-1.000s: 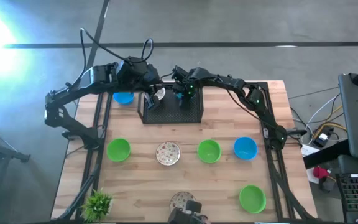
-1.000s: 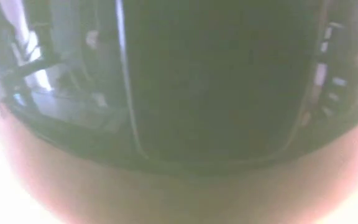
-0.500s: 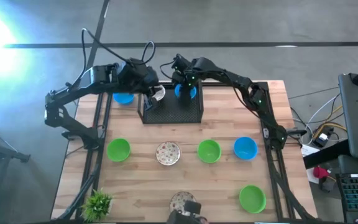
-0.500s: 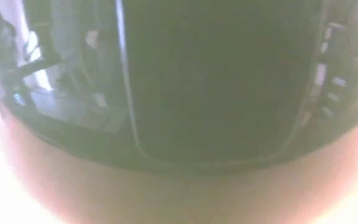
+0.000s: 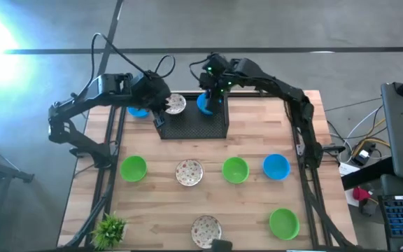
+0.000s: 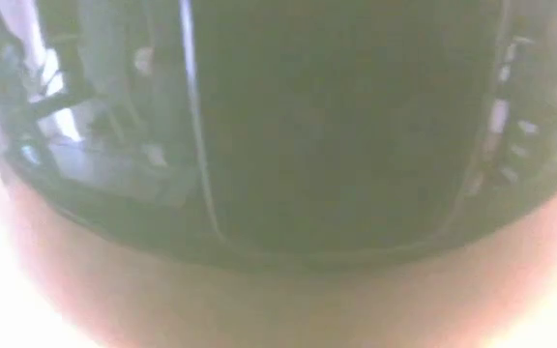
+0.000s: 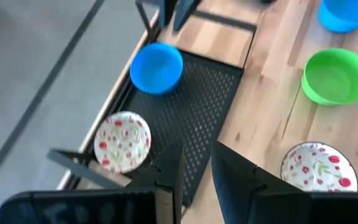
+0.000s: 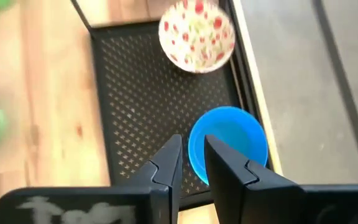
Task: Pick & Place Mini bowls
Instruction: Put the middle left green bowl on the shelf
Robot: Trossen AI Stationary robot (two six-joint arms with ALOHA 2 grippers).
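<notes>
now blue bowl (image 8: 229, 143) beside right fingers (image 8: 163, 165).

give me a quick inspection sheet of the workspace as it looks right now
surface: wooden table, slatted top.
job's things: black mesh tray at the far edge holds a speckled bowl and a blue bowl. Another blue bowl sits left of the tray. Middle row: green bowl, speckled bowl, green bowl, blue bowl. Near edge: speckled bowl, green bowl.
clutter: small potted plant at the near left corner.
grippers: left gripper and right gripper both above the tray, jaws slightly apart, holding nothing.
cables: black loops over the left arm; loose wires right of the table.
surroundings: grey floor; low view blocked.
</notes>
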